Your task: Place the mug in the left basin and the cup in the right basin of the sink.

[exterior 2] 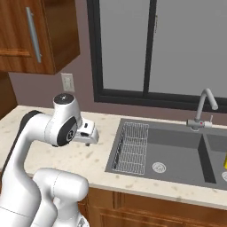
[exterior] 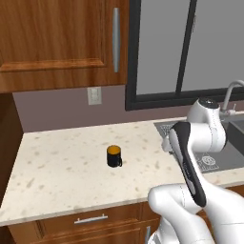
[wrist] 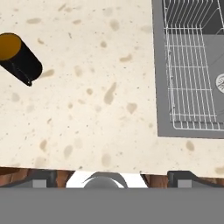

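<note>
We see a matt black mug (exterior: 114, 156) on a speckled beige stone counter (exterior: 62, 167), a dark grey matt sink (exterior 2: 177, 153) with wire rack (exterior 2: 131, 147), shiny metal faucet (exterior 2: 203, 108), and glossy wood cabinets (exterior: 57, 43).

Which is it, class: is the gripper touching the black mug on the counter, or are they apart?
Apart. In the hand view the mug stands at upper left, with bare counter between it and the open gripper.

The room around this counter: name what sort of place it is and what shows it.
A rendered kitchen: a double-basin sink with a faucet set in a speckled stone counter, wood cabinets above, and a black mug on the counter.
</note>
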